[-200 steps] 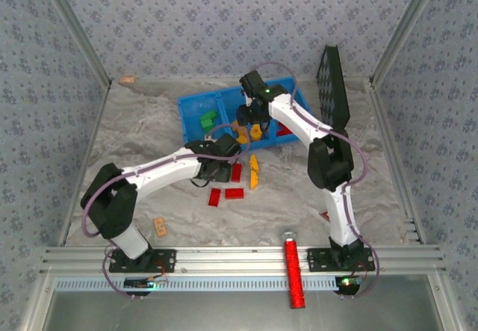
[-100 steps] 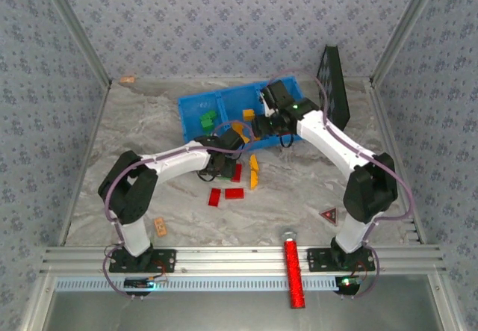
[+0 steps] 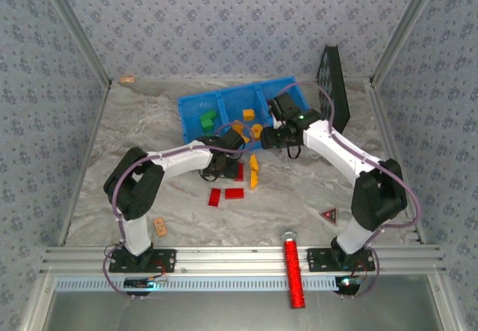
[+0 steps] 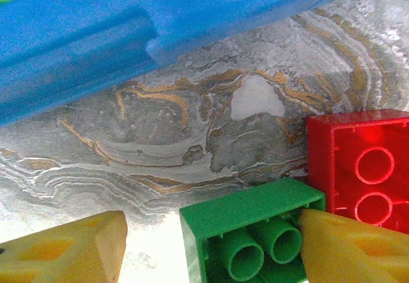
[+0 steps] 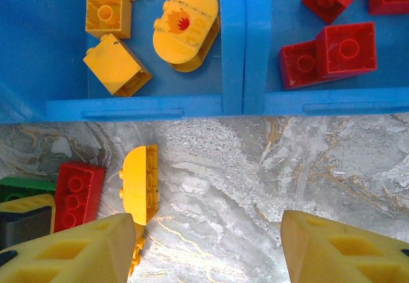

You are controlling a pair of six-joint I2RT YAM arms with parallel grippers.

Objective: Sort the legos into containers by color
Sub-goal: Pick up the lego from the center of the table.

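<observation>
— Your left pincer [image 4: 208, 248] stands spread, a green lego [image 4: 249, 222] between its jaws, on the counter [image 4: 160, 142] by the blue tray [image 4: 128, 27].
— Your right pincer [image 5: 208, 244]?
— Spread, near a yellow lego [image 5: 140, 184].

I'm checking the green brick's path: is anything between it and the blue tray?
Nothing visible lies on the table between the green brick and the blue tray. Only the tray's near wall has to be cleared. A red brick sits right beside the green one, off that line.
</observation>
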